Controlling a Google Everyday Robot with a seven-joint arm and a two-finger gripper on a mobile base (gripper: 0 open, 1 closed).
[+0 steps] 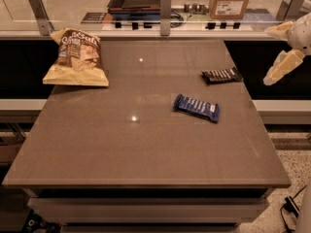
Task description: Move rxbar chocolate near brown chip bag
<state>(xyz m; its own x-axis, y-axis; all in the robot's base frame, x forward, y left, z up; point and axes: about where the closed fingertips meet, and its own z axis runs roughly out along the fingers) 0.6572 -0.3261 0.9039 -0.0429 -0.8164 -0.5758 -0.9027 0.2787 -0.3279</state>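
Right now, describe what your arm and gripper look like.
The gripper, at the view's right edge, has two pale cream, blocky, tapering fingers on a rounded white wrist housing. No markings or cables show on it; the rest of the arm is out of frame but for a pale sliver at the lower right edge.

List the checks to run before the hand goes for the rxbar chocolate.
1. Hand free: ok, open, holding nothing, beyond the table's right edge.
2. Rxbar chocolate accessible: ok, lying flat near the right edge, nothing on it.
3. Separated from the blue bar: ok, the two lie apart.
4. Brown chip bag located: ok, at the far left corner.
5. Path from bar to bag: ok, no object lies between them.
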